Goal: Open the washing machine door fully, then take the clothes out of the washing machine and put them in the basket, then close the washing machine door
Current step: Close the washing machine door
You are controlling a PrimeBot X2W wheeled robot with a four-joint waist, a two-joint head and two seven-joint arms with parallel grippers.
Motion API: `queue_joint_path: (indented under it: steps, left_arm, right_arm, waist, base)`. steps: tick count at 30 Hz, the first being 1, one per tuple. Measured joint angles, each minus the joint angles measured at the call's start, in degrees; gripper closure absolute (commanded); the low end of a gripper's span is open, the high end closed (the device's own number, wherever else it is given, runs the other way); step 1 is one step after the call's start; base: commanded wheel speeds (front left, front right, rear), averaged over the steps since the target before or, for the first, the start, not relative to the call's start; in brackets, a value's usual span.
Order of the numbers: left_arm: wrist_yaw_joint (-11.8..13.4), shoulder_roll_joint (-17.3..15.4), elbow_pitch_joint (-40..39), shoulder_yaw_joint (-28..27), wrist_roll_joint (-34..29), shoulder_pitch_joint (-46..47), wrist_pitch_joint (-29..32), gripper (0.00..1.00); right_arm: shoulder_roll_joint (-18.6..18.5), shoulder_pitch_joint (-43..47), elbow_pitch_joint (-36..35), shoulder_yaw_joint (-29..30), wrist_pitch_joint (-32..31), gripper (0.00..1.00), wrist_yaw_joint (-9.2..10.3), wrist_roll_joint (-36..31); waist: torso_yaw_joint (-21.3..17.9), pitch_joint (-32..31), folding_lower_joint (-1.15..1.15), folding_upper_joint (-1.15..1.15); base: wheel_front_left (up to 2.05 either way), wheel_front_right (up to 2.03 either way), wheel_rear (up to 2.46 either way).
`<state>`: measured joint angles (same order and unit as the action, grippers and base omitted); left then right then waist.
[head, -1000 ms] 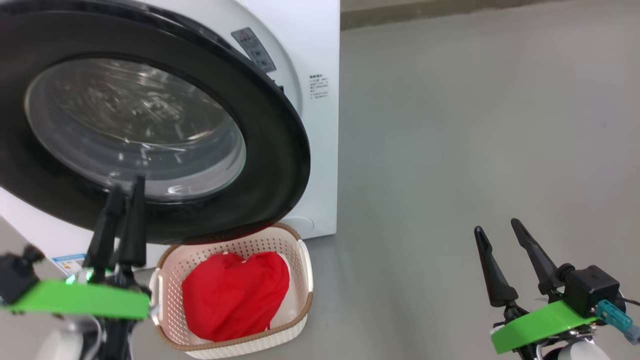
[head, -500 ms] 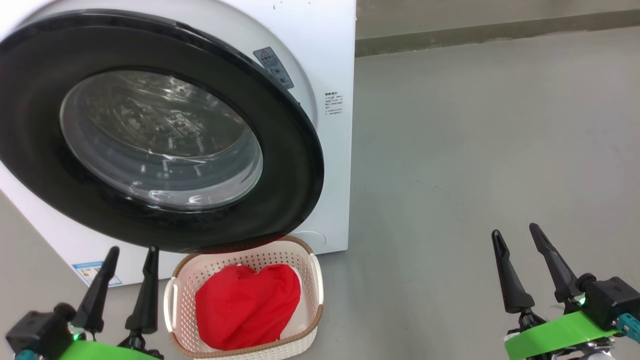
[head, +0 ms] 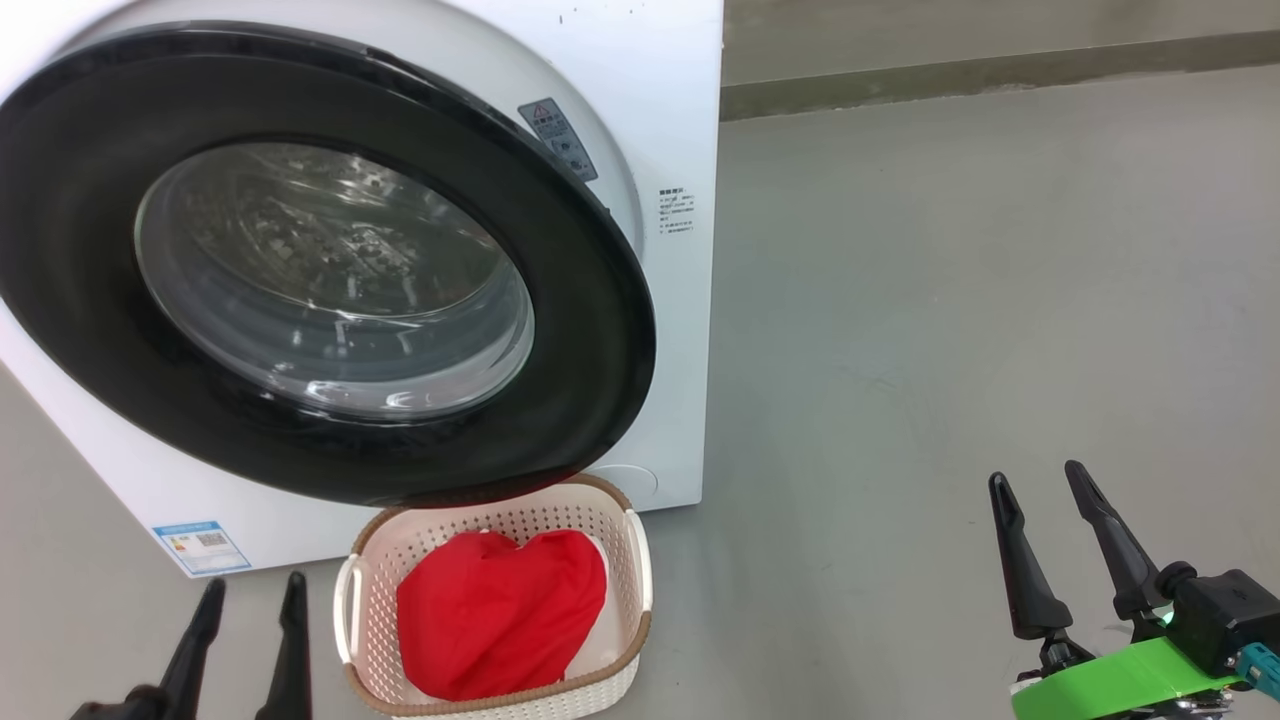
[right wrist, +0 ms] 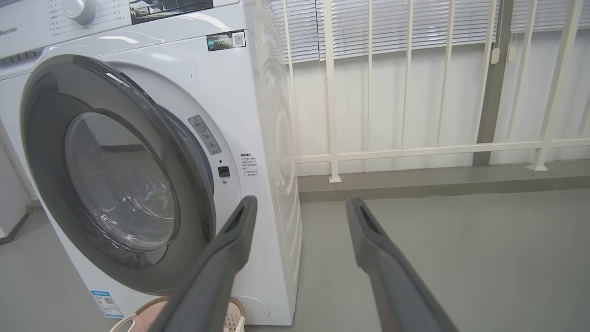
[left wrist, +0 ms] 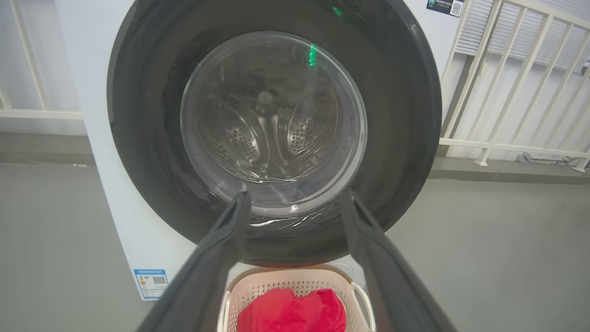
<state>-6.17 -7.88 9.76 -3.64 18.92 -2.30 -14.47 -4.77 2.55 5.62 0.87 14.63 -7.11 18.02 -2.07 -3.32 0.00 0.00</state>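
Left end effector (head: 255, 582) lowered from door (head: 590, 330) | right end effector (head: 1036, 474) low | both spread

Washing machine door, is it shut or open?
Ajar: in the right wrist view the door has its free edge standing off the washing machine front, latch hole uncovered.

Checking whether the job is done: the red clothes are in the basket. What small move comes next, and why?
Probably push the round black-rimmed glass door shut with the open left hand. The red fabric clothes already lie in the cream perforated basket, yet the right wrist view seems to show a gap between the door's edge and the white washing machine.
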Motion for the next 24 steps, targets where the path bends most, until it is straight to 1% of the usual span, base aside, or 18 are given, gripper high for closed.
queue_joint_path:
  steps: [5, 11, 24]
  left_arm:
    - [-0.75, 1.68, 1.43, -2.02, -1.42, -0.15, 0.00, 0.00]
    - [-0.93, 2.41, 1.98, -2.99, -2.47, -0.14, 0.00, 0.00]
    - [-0.99, 2.02, 2.23, -1.63, -2.76, -0.13, 0.00, 0.00]
  right_arm:
    - [0.02, -0.02, 0.10, -0.03, 0.00, 0.00, 0.00, 0.00]
    - [-0.01, -0.02, 0.20, -0.07, 0.00, 0.00, 0.00, -0.05]
    - [-0.01, -0.01, 0.81, -0.21, 0.00, 0.00, 0.00, -0.05]
  waist:
    - [-0.20, -0.03, 0.00, 0.00]
    - [-0.18, -0.41, 0.00, 0.00]
    - [0.38, -0.68, 0.00, 0.00]
  base:
    - [0.00, 0.00, 0.00]
    - [0.00, 0.00, 0.00]
    - [0.00, 0.00, 0.00]
